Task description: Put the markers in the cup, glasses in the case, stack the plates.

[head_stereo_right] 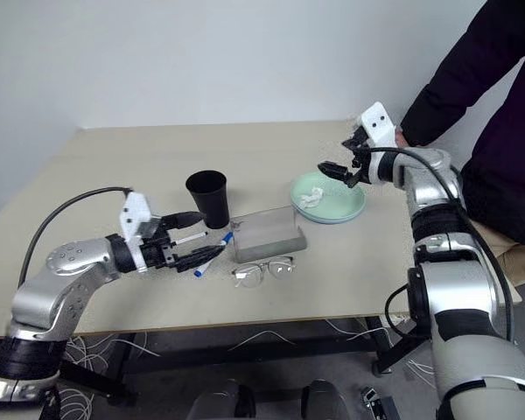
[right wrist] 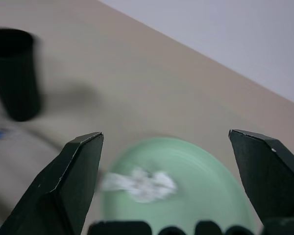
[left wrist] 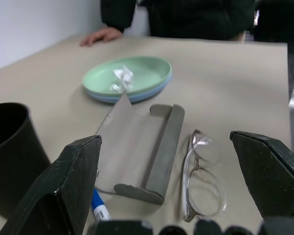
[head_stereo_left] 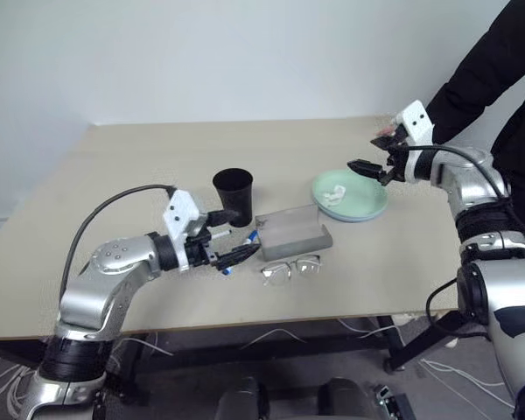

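Black right end effector (fingers apart) raised over plates | left end effector apart; beside case

Clutter mid-surface, bare margins.
Cup, case, glasses crowd together; plates sit near a person's hand; far left surface bare.

The mint green plate sits stacked on the light blue plate, a crumpled white tissue in its bowl, just below and ahead of my right fingers. The grey case lies open, ahead of my left fingers. The glasses lie folded beside the case. The black cup stands upright beside my left fingers (mouth up). A blue-capped marker lies under those fingers.
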